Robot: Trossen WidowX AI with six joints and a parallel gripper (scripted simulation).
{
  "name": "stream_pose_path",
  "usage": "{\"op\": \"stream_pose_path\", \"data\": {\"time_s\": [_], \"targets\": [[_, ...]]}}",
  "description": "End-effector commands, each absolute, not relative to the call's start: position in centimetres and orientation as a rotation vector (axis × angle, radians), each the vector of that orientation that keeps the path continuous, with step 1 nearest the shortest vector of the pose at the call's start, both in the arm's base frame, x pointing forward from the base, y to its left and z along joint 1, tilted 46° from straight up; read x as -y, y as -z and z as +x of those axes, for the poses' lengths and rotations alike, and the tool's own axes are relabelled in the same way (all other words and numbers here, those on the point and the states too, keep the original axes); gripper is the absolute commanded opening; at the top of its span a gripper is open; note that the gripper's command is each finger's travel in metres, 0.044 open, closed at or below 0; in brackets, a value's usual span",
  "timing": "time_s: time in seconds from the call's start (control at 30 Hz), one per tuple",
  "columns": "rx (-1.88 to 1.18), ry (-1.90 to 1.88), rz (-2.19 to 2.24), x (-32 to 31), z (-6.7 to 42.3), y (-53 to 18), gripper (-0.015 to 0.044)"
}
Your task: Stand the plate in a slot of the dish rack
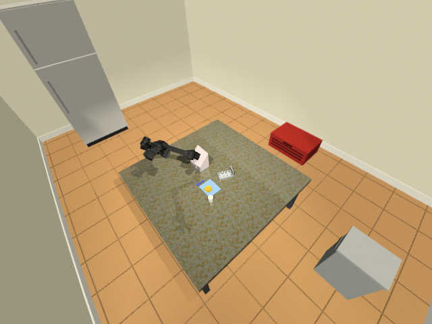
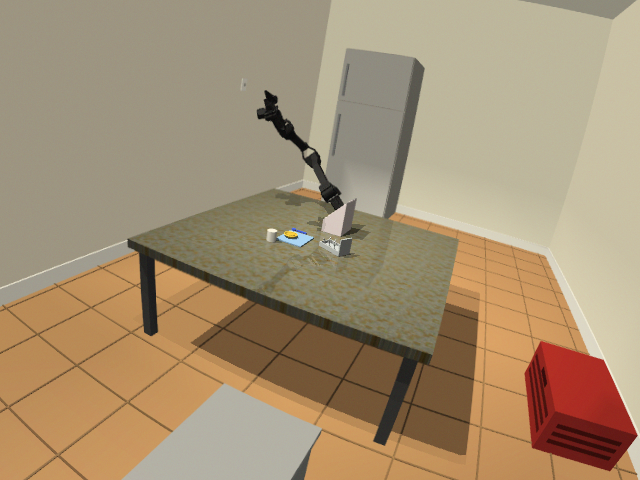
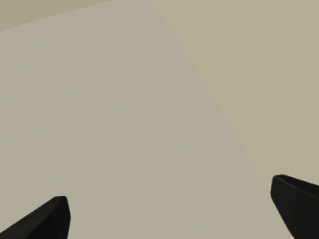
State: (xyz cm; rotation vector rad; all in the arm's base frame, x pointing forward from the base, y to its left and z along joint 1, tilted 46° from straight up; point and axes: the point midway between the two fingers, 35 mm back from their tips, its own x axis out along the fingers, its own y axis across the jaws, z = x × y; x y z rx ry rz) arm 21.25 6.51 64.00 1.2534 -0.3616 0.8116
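Note:
The plate (image 1: 208,188) (image 2: 291,234) is small and orange-yellow. It lies flat on a light blue mat (image 1: 216,185) (image 2: 303,240) near the middle of the table. The white dish rack (image 1: 225,173) (image 2: 336,245) stands just beside the mat and is empty. My gripper (image 1: 144,142) (image 2: 268,98) (image 3: 174,197) is open and empty. It is raised high above the table's back corner, far from the plate and the rack. In the wrist view it faces only walls and ceiling.
A white cup (image 1: 210,198) (image 2: 271,235) stands beside the mat, and a blue utensil (image 1: 200,182) (image 2: 296,230) lies at the mat's edge. The arm's white base (image 1: 202,158) (image 2: 340,218) is behind the rack. A fridge (image 1: 66,76) (image 2: 372,129), a red crate (image 1: 294,142) (image 2: 576,405) and a grey box (image 1: 359,264) stand on the floor.

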Motion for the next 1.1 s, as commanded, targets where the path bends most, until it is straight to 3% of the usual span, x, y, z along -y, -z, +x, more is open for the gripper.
{"op": "stream_pose_path", "data": {"time_s": [0.0, 0.53, 1.07], "targets": [[0.334, -0.685, 1.239, -5.8, 24.5, -61.9, 0.0400], [0.185, -0.257, 1.105, -2.9, 34.0, -52.8, 0.0400], [-0.053, 0.096, 0.883, -0.1, 39.9, -41.7, 0.0400]]}}
